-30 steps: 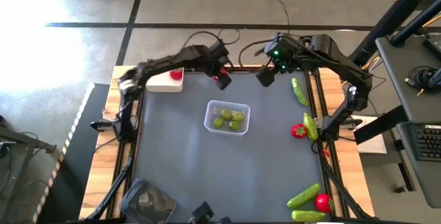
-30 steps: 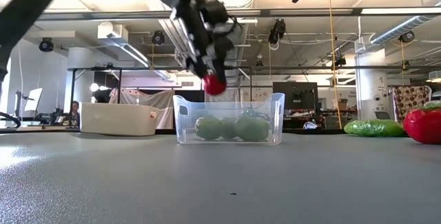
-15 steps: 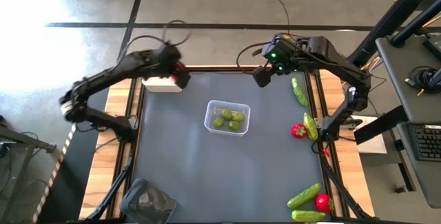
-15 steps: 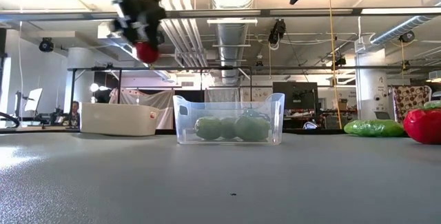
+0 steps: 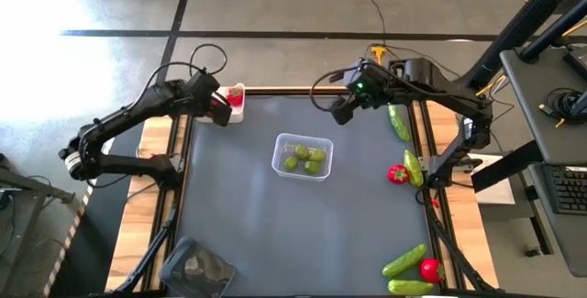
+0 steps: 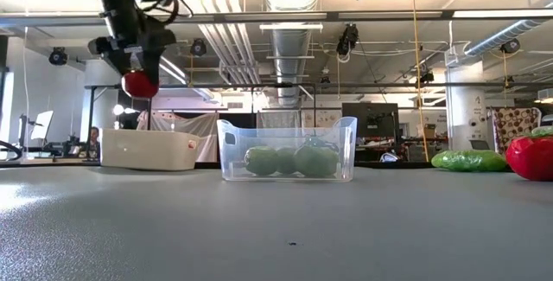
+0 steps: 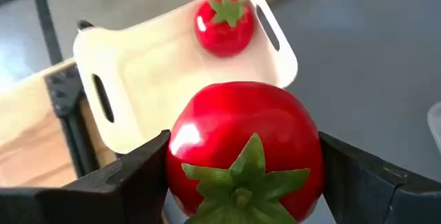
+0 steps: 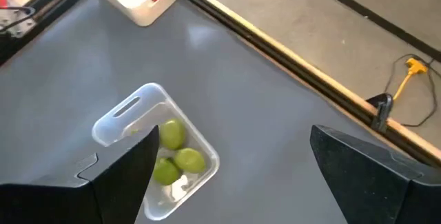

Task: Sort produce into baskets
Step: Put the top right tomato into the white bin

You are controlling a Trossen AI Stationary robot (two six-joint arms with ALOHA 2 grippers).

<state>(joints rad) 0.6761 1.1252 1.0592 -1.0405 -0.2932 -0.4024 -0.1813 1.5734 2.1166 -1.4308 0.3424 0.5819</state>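
Swinging away from the clear tub since a second ago, the left gripper (image 5: 220,107) has carried its tomato (image 5: 223,103) across to the far left corner and now sits at the near edge of the white tub (image 5: 229,113), where in the high view another tomato (image 5: 236,97) already lies just beyond it. From table height, the held tomato (image 6: 138,83) hangs pinched between the fingers, above and slightly short of the white tub (image 6: 151,149), well clear of its rim; the clear tub (image 6: 287,150) with its round green fruits (image 6: 262,160) stands well off to the side. Through the left wrist camera, the fingers (image 7: 131,182) press on either flank of the tomato (image 7: 244,151), green top toward the lens, and the white tub (image 7: 158,79) opens directly ahead and below, its long axis slanting across the line of travel, the resting tomato (image 7: 223,24) at its far end. I judge the drop needs only a small advance forward. From the right wrist, the right gripper (image 8: 227,169) waits spread wide and empty, high above the clear tub (image 8: 155,151), far from the white one, so the left arm is plainly nearer.
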